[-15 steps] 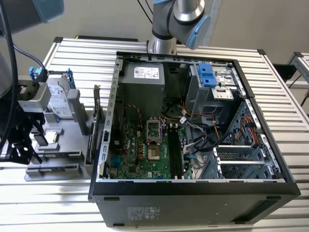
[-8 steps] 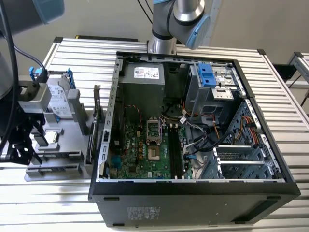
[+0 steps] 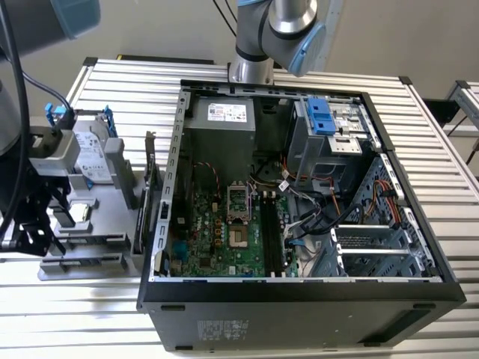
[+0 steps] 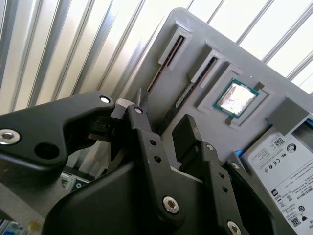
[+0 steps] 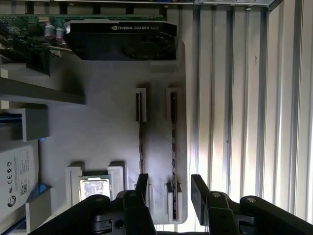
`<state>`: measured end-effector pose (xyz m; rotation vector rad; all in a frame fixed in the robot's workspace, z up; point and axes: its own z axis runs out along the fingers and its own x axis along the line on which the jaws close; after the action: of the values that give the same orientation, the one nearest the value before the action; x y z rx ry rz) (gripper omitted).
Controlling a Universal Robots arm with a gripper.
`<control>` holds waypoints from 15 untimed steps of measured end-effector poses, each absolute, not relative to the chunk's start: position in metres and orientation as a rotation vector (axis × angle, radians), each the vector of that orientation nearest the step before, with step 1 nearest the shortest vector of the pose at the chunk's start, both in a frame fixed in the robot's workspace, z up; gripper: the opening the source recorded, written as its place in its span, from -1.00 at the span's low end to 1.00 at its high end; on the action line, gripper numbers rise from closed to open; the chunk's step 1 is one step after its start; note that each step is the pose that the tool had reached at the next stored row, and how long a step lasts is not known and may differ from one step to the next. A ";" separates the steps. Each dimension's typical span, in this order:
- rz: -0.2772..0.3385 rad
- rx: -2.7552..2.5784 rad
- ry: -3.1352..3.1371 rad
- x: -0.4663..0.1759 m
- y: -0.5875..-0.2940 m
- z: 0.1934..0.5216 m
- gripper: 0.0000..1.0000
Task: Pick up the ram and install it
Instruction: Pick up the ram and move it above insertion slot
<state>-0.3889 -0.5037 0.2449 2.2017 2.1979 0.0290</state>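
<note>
Hangs pointed down over the flat grey plastic tray [image 5: 98,122], at 9 o'clock from the open black computer case [image 3: 299,295] in the exterior view. Spreads the black two-fingered gripper [image 5: 169,182] wide, pinching nothing. Faces two slim dark-green sticks, edge-up in neighbouring tray slots: the ram [image 5: 173,147] nearer the tray's rim, lined up with the finger gap in the first wrist view, and the other stick [image 5: 140,132] just beside. Elsewhere on the tray: one square silver processor chip [image 5: 94,187], one black graphics card [image 5: 122,41], one white-labelled hard drive [image 5: 14,171].
</note>
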 end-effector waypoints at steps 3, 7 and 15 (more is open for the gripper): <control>0.027 2.201 2.197 -0.389 -0.504 0.244 1.00; 0.026 2.200 2.196 -0.389 -0.504 0.242 1.00; 0.019 2.197 2.194 -0.389 -0.504 0.234 1.00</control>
<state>-0.3888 -0.5036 0.2336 2.1973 2.1941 0.0186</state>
